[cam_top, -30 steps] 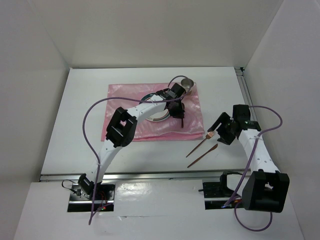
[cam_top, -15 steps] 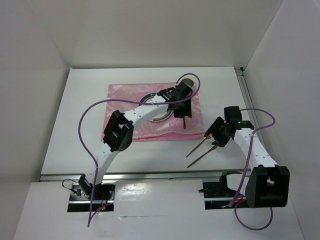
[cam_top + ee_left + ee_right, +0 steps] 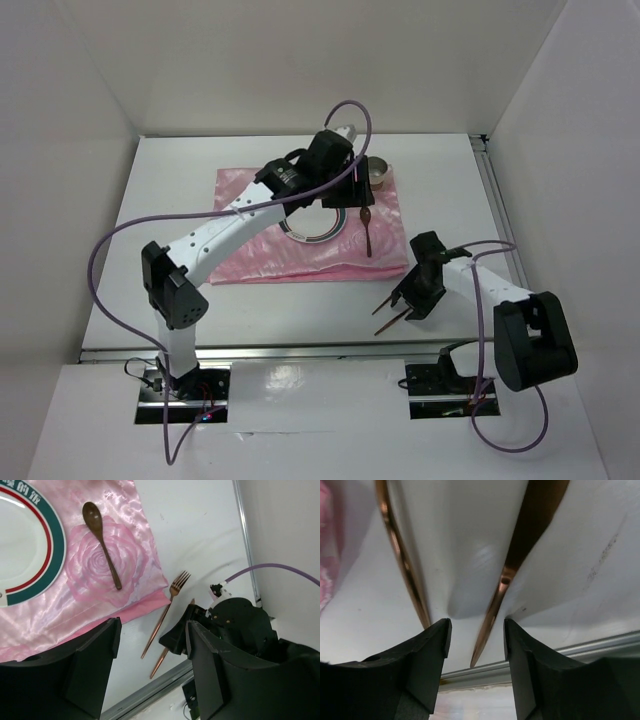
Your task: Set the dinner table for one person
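A brown wooden spoon lies on the pink cloth, right of the plate. My left gripper hangs above them, open and holding nothing. On the white dinner table, a copper fork and knife lie side by side. My right gripper is low over them, open. The knife handle runs between its fingers without touching either one. The fork handle lies just outside the left finger.
A small metal cup stands at the cloth's far right corner. A silver rail runs along the near edge, close behind the cutlery ends, and another along the right edge. White walls enclose the table.
My left gripper opened, left the spoon on the cloth and rose back. My right gripper moved down and to the left onto the cutlery, its jaws narrowing around the knife handle.
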Motion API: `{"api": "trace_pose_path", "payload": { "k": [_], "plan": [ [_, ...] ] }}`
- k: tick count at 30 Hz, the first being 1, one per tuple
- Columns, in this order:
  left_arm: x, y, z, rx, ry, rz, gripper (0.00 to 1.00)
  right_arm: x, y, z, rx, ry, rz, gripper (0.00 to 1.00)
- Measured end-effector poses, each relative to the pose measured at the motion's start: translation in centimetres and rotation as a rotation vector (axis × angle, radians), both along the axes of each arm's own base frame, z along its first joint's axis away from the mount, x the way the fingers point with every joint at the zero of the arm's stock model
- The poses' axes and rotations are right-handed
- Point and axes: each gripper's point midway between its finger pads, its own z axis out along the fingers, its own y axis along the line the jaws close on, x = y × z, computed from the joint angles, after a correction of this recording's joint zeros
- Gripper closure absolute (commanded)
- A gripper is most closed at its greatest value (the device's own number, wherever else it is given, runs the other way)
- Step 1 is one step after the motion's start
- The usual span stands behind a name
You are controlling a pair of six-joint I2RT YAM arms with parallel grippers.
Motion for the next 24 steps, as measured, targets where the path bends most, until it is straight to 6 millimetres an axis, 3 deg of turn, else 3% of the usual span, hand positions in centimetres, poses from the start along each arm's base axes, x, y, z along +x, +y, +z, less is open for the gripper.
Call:
{"api": "trace_pose_path", "payload": {
  "k": [3,7,8,10,14,18,24],
  "plan": [
    [-0.4,0.9,-0.7,0.024,0.012,0.004,0.29,-0.3,0.3,-0.5,-0.015,0.031,-0.018,0.51],
    [-0.6,1.7,-2.6,0.064,0.050,0.011,0.30,-0.4,0.3,-0.6,-0.018,0.043,-0.063,0.75],
    [-0.6,1.9,-3.0,0.073,0.058,0.015,0.30,-0.5,0.4,-0.7,-0.016,0.047,-0.076,0.88],
    [-0.5,2.3,-3.6,0.084,0.070,0.020,0.30,-0.6,0.4,-0.6,-0.013,0.047,-0.104,0.94],
    [-0.2,2.8,-4.2,0.096,0.081,0.031,0.31,-0.7,0.0,-0.4,-0.032,0.013,-0.149,1.00],
    [-0.2,3.2,-3.9,0.093,0.075,0.039,0.32,-0.5,-1.3,0.5,-0.112,-0.023,-0.170,1.00],
    [-0.9,4.7,-1.2,0.059,0.037,0.052,0.32,4.3,-0.8,5.9,-0.167,-0.235,-0.066,1.00]
  ]
}}
